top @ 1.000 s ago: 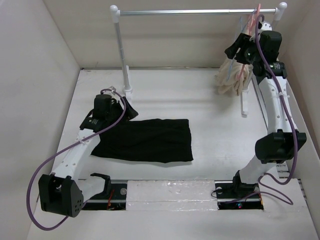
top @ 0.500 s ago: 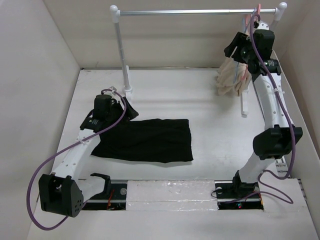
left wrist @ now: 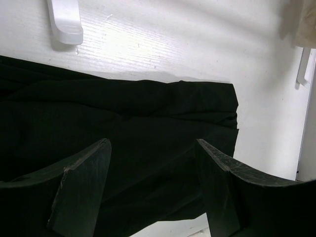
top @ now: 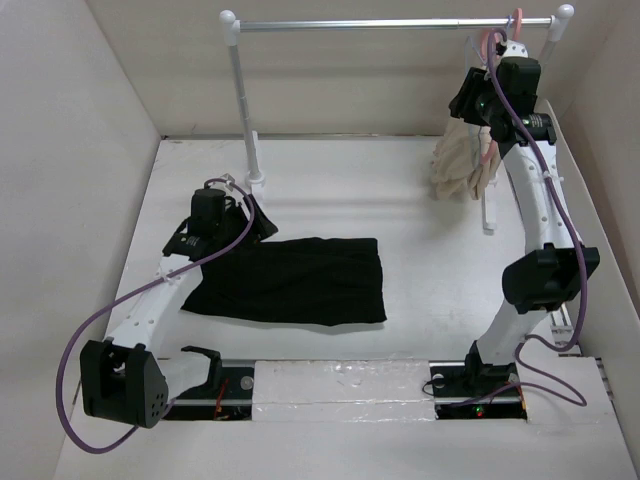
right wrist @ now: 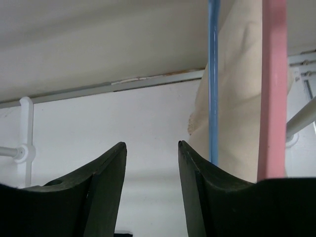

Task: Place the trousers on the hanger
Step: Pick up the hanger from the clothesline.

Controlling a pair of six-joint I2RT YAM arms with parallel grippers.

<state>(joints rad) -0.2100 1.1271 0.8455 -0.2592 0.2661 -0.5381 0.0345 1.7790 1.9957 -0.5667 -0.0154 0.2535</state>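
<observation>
Trousers (top: 290,280), black and folded flat, lie on the white table (top: 420,220) at centre left of the top view, well apart from the hanger. The left gripper (top: 257,222) sits at the garment's upper left corner, near the white foot (top: 256,182) of the clothes rack. In the left wrist view this gripper (left wrist: 150,182) has its two dark fingers (left wrist: 81,190) set apart, with black fabric (left wrist: 123,113) filling the gap behind them; whether the tips touch the cloth cannot be told. The right gripper (top: 466,100) is raised at the upper right of the top view, just below the metal rail (top: 390,23) and beside a beige garment (top: 455,160) that hangs there. In the right wrist view its fingers (right wrist: 106,182) stand apart, with the white table top showing between them, gripper (right wrist: 151,148). The hanger (right wrist: 213,79), a thin light-blue bar, runs vertically in the upper right of that view and passes behind the right-hand finger, in front of the beige cloth (right wrist: 242,98). A pink hanger (right wrist: 274,89) hangs just to its right.
</observation>
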